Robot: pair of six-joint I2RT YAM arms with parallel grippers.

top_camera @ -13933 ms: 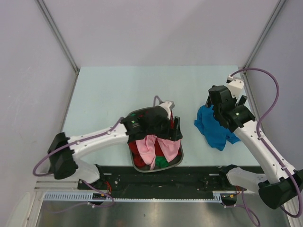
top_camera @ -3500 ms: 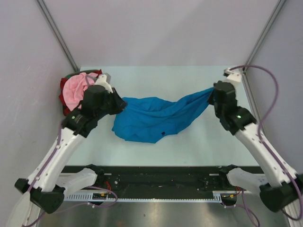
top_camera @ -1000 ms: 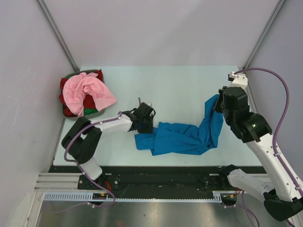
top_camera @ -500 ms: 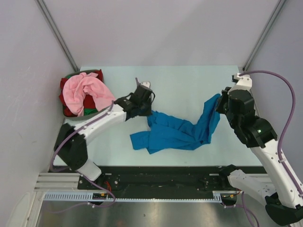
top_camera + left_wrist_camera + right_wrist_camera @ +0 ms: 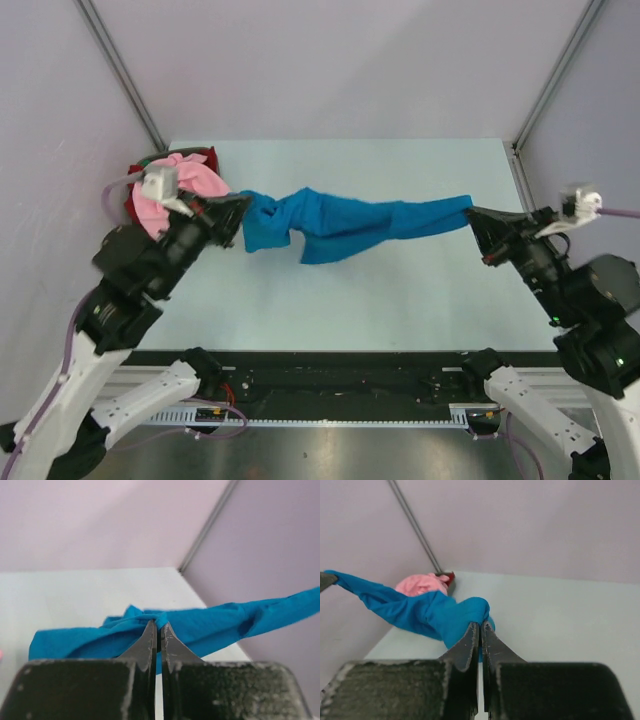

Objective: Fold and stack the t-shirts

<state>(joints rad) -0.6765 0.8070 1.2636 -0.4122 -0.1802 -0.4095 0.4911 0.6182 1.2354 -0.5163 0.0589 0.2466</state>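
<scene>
Bright blue t-shirt twisted rope-like above the counter, my left tool pinching one end, my right tool clamped on the other

Soft, even light is filling all three views, the bright blue cloth t-shirt is casting barely any shadow on the pale green table, the white-and-black right arm is smearing with motion blur, and the wrist cameras are rendering their own black fingers slightly soft.
</scene>
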